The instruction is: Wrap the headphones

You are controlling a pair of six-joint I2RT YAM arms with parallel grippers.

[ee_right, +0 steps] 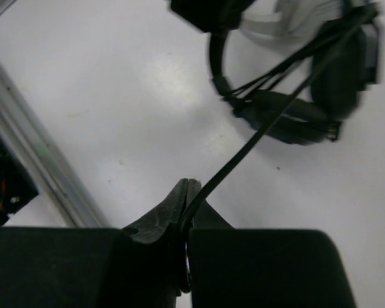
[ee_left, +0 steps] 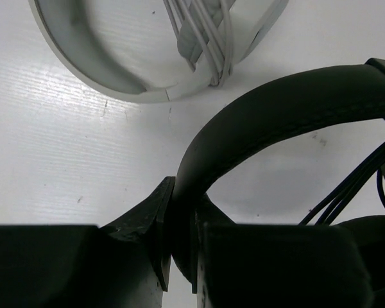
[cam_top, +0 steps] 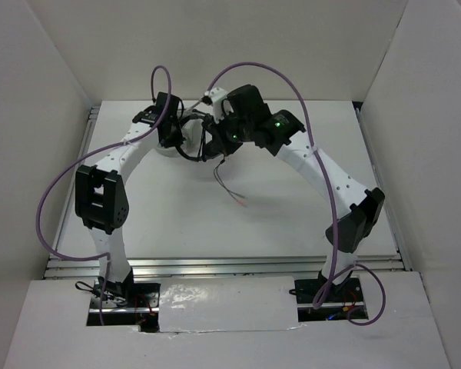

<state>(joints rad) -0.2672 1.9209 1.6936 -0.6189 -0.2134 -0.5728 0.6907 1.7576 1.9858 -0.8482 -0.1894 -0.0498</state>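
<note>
The left fingers [ee_left: 155,215] are clamped on the headband [ee_left: 276,109] of the headphones [cam_top: 207,142], one finger on each side of the padded arc and no gap showing. The right fingers [ee_right: 167,215] are pinched together on the thin black cable [ee_right: 263,131], which runs in a straight, taut line from them up towards an earcup [ee_right: 289,119].

The headphones are at the far middle of the counter [cam_top: 215,223], between the two wrists and just beside the grey-white stand [ee_left: 83,64]. Whether they rest on the counter or are lifted a little I cannot tell. In the right wrist view several thin strands already cross between the headband's end and the earcup, so some of the cable looks to be wound on. The overhead view shows a loose tail hanging from the right fingers towards the near side.

The step in hand looks like the winding itself, with the left arm bracing the headphones while the right arm leads the cable. I judge the wrap partly done.

The next move calls for the right arm to carry the cable round the headphones in another loop. It should hold enough tension for the turn to lie flat, but not enough to drag the headband out of the left grip. The cable is thin and slick-looking, so it could slide through the pinch. The left arm should stay put.
</note>
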